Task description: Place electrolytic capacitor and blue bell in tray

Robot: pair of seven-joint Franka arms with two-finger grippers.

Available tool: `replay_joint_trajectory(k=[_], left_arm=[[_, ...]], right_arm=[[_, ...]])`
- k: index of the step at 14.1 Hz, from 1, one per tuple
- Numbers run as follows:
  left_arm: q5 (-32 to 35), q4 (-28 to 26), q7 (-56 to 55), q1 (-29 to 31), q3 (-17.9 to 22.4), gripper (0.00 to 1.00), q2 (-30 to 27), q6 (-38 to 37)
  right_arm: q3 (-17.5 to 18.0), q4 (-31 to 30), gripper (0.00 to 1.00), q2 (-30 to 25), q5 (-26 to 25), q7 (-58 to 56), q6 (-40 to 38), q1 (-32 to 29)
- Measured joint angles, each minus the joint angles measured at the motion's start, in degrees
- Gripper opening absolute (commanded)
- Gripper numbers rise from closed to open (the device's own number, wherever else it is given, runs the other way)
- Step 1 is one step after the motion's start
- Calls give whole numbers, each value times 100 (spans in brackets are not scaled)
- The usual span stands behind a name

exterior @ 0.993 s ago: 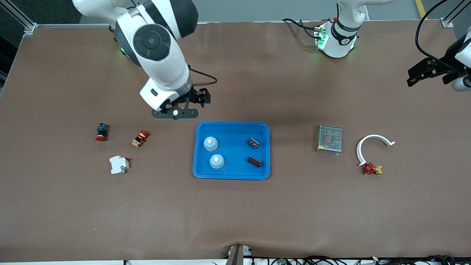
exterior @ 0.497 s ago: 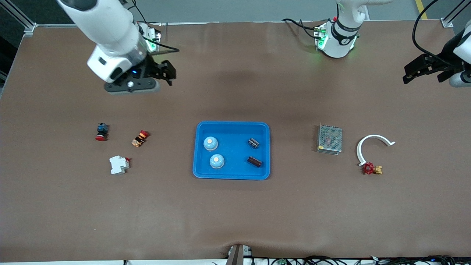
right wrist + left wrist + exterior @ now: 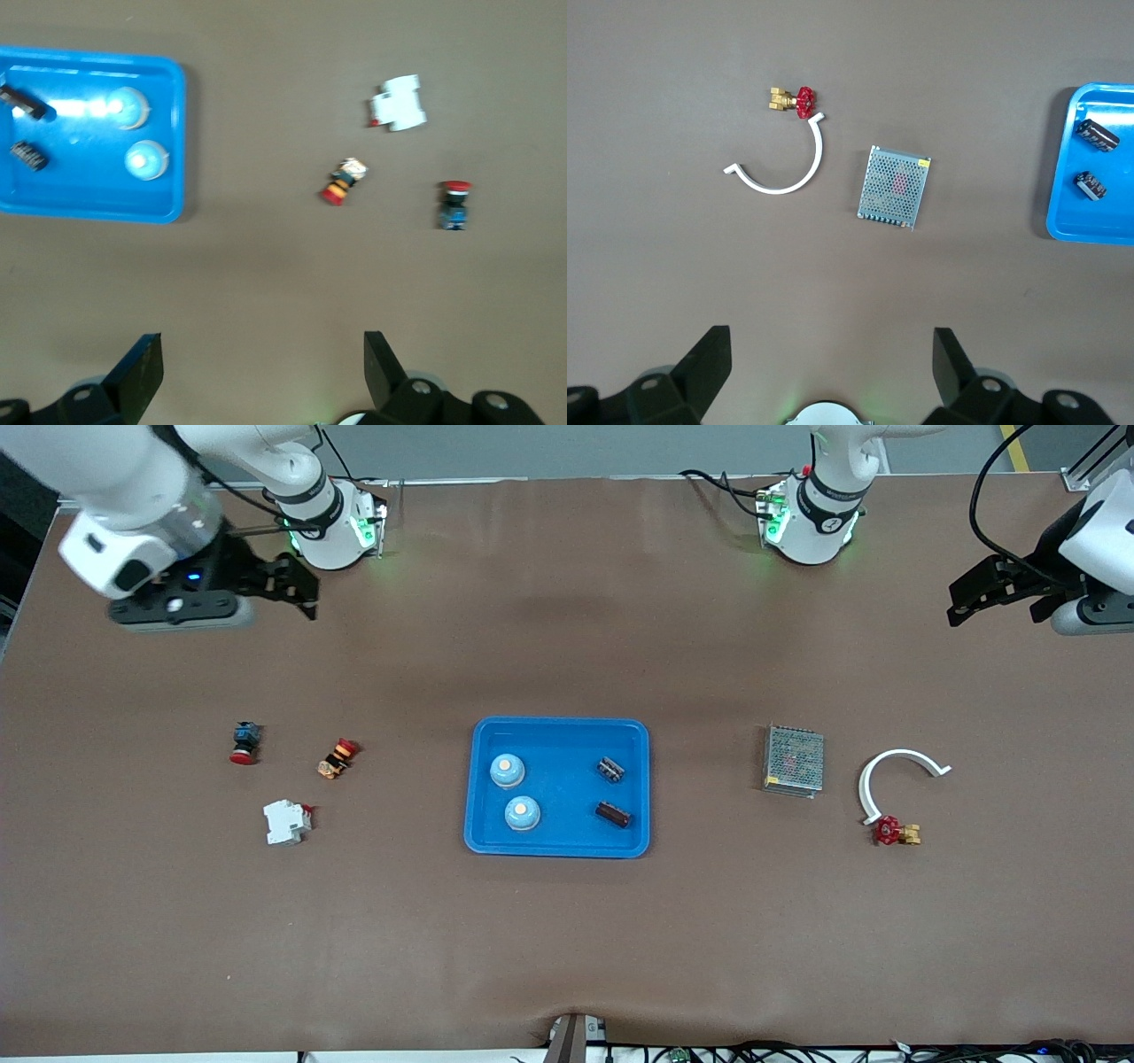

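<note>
The blue tray [image 3: 558, 731] lies mid-table and also shows in both wrist views [image 3: 1063, 221] [image 3: 177, 133]. In it sit two blue bells [image 3: 508, 771] [image 3: 522, 812] at the right arm's end. Two dark capacitors [image 3: 609, 769] [image 3: 613, 813] lie at the left arm's end. My right gripper [image 3: 297, 589] hangs open and empty over bare table near its base. My left gripper [image 3: 970, 602] hangs open and empty over the table's edge at its own end. Both wrist views show wide, empty jaws, left [image 3: 831, 363] and right [image 3: 263, 367].
Toward the right arm's end lie a red-and-blue button [image 3: 244, 742], a red-and-yellow button [image 3: 337, 757] and a white breaker [image 3: 287, 821]. Toward the left arm's end stand a grey mesh box [image 3: 794, 759], a white arc [image 3: 897, 772] and a red valve [image 3: 895, 832].
My right arm has swung up and away from the tray's edge toward its own end of the table. My left gripper has drifted slightly toward the middle. The tray's contents have not moved.
</note>
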Motion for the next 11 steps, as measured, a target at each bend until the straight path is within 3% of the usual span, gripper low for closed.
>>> replay_joint_trajectory(k=[7, 11], left_arm=[[0, -1, 0, 7, -6, 100, 1, 1], [0, -1, 0, 11, -5, 100, 12, 2]], right_arm=[[222, -81, 100, 0, -4, -619, 372, -1477], [232, -126, 100, 93, -5, -713, 738, -1766]])
